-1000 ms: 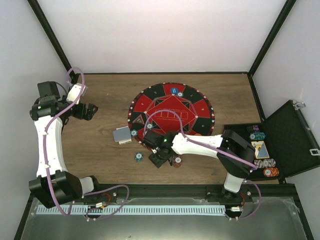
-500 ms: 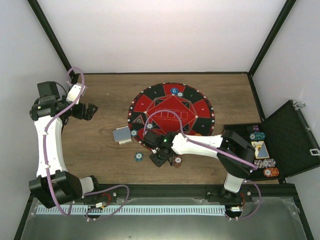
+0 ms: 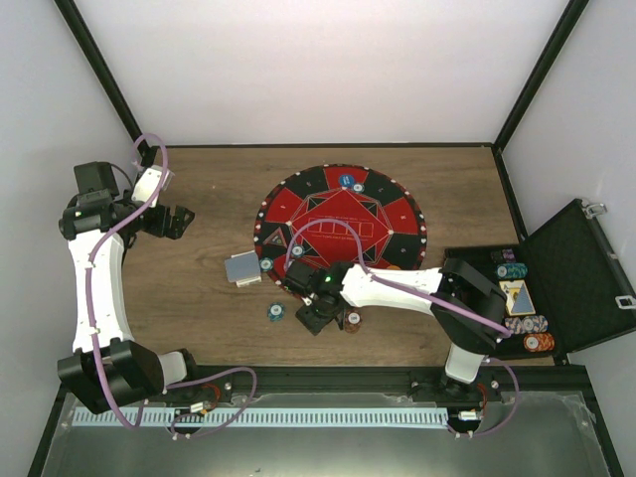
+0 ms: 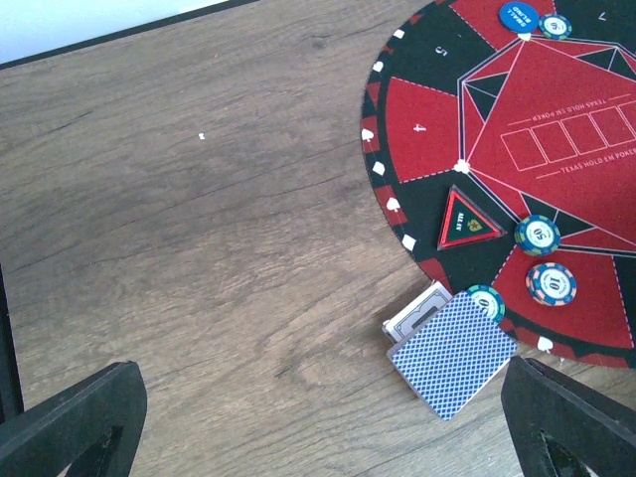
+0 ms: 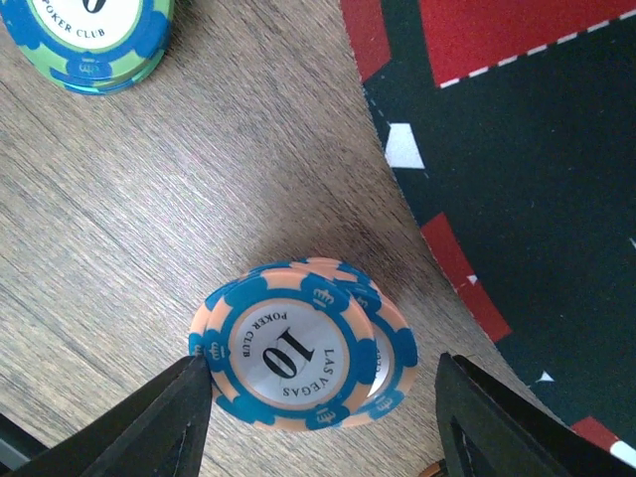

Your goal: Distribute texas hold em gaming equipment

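A small stack of peach-and-blue "10" poker chips [image 5: 298,348] lies on the wood just off the mat's front edge. My right gripper [image 5: 320,397] straddles it, open: the left finger [image 5: 169,417] touches the stack's edge and the right finger [image 5: 497,417] stands clear. From above, that gripper [image 3: 320,313] sits between a teal chip [image 3: 275,311] and an orange chip [image 3: 352,321]. The card deck [image 4: 452,353] rests against the mat's left edge. My left gripper [image 3: 177,221] hovers open and empty at far left.
The round red-and-black mat [image 3: 343,214] carries a blue button [image 3: 345,180] and a few chips [image 4: 538,235]. A green-and-blue chip [image 5: 89,35] lies near the stack. The open black case [image 3: 571,273] at right holds more chips [image 3: 527,323].
The right gripper has shifted only slightly at the mat's front edge, still over the chip stack. The left arm has not moved.
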{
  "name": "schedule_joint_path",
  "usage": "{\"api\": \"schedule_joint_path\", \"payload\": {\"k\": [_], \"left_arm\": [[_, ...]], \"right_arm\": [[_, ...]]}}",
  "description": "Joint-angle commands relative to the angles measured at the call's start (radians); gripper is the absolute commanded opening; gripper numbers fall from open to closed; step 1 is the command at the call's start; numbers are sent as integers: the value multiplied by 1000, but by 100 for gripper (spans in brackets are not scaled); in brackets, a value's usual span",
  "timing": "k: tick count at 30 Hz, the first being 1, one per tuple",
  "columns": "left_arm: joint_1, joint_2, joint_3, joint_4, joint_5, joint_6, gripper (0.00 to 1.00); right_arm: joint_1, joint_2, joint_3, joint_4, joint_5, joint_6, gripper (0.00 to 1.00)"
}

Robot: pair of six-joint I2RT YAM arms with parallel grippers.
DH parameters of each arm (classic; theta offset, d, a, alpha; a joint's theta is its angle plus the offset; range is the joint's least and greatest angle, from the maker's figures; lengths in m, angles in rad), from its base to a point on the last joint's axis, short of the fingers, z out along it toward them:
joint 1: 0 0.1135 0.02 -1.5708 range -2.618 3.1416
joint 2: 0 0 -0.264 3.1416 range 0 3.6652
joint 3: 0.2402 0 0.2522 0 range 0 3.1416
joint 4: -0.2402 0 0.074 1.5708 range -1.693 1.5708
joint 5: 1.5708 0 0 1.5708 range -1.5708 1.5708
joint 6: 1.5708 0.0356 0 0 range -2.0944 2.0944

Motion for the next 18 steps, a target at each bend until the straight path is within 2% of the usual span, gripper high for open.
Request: {"api": "schedule_joint_path", "payload": {"k": [1,16,18], "left_arm": [[8,-19,16,-6,9,17,100],[14,-15,17,-6,8,22,100],[14,-16,17,-6,8,23,100]], "right_arm": [[12,26,36,7,2,-2,63],[12,19,0,55,-2,5,22],[11,21,0,52,2,5,22]]}}
